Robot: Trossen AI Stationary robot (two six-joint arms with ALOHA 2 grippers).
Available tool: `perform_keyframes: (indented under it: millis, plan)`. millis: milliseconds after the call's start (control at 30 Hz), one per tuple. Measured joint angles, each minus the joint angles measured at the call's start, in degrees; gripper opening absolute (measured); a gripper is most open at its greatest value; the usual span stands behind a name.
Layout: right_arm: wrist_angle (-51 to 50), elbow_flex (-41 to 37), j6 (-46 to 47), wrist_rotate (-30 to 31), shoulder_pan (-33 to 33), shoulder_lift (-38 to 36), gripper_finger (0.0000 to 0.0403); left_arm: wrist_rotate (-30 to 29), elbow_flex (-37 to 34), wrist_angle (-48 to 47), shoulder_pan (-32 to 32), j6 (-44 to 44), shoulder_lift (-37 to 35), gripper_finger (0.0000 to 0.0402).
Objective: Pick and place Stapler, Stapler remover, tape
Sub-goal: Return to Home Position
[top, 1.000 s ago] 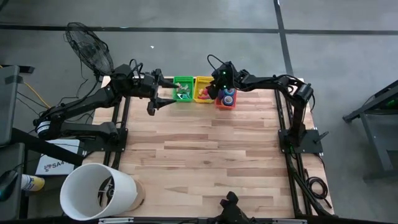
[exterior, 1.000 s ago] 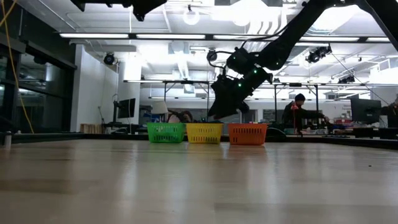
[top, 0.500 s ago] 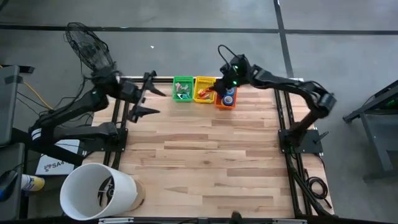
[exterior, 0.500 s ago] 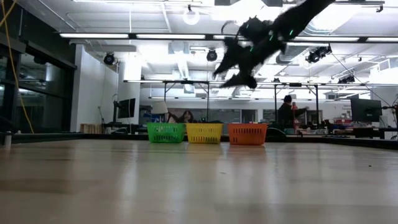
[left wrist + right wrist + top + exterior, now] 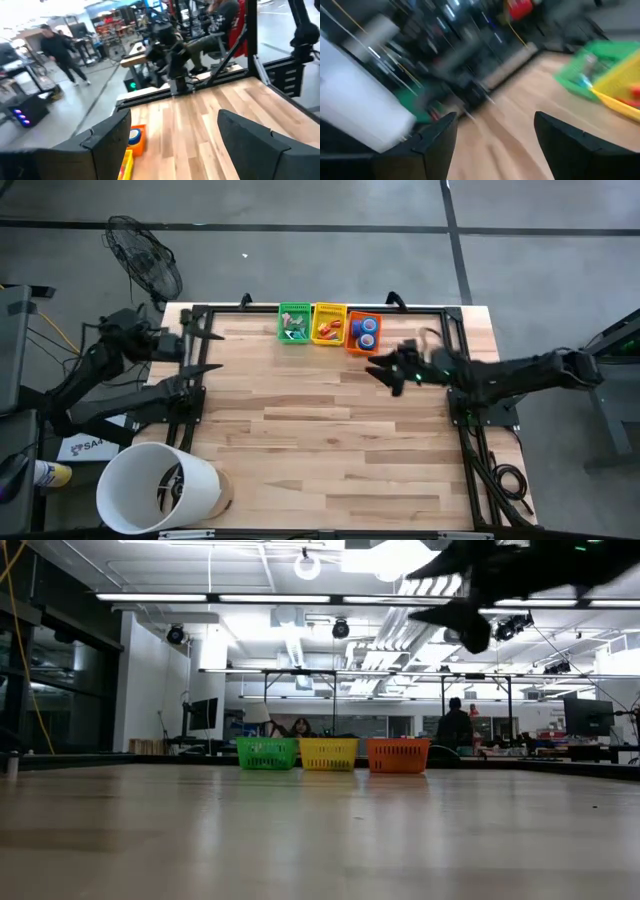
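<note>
Three small baskets stand in a row at the table's far edge. The green basket [image 5: 294, 323] holds small silvery pieces, and the yellow basket [image 5: 328, 324] holds red and orange pieces. I cannot tell which of these is the stapler or the stapler remover. Blue tape rolls [image 5: 368, 332] lie in the orange basket [image 5: 356, 343]. My left gripper [image 5: 212, 351] hangs open at the table's left edge, well left of the baskets. My right gripper [image 5: 373, 368] is open above the table, nearer than the orange basket. Both are empty.
A white bucket [image 5: 160, 485] stands at the table's near left corner. A fan [image 5: 145, 260] stands off the far left corner. The low view shows the baskets [image 5: 328, 753] far off and my right gripper [image 5: 452, 616] high up. People move in the room behind.
Both arms have drawn back from the baskets. My left gripper has gone toward the table's left edge. My right gripper has left the yellow basket, risen and swung toward the near and right side, rolling as it went. The baskets have kept still.
</note>
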Motion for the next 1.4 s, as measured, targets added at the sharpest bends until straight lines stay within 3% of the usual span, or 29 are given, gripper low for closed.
perform_keyframes:
  millis: [100,233,467,733,1100,1167,1400]
  plan:
    - [16.1,-8.9,0.9,7.6,6.3,-3.1,0.0255,-2.4,-0.3,-2.1,0.0,0.5,-3.5,0.0294]
    - [27.9,-17.3,-0.4,15.7,11.2,-5.5,0.0255,-4.4,-4.6,-1.6,0.0,-0.5,-8.9,0.0294]
    - [35.7,-27.2,-0.4,11.5,9.6,-13.4,0.0257,-4.9,-17.0,5.6,0.0,-6.0,-21.8,0.0294]
    - [17.2,-27.3,-0.4,-4.0,0.7,-28.4,0.0257,-5.5,-21.2,7.1,0.0,-7.3,-23.4,0.0294]
    - [-14.0,-27.3,-3.0,-4.5,-3.8,-54.9,0.0257,-6.6,-24.0,8.1,0.0,-7.1,-23.8,0.0294]
    - [-18.2,-27.3,-2.7,-3.9,-3.8,-55.1,0.0257,-7.0,-26.4,11.5,0.0,-8.4,-23.8,0.0294]
    - [-18.2,-27.3,-4.1,-4.0,-3.8,-55.0,0.0257,-6.8,-36.8,25.8,-1.2,-12.9,-23.8,0.0294]
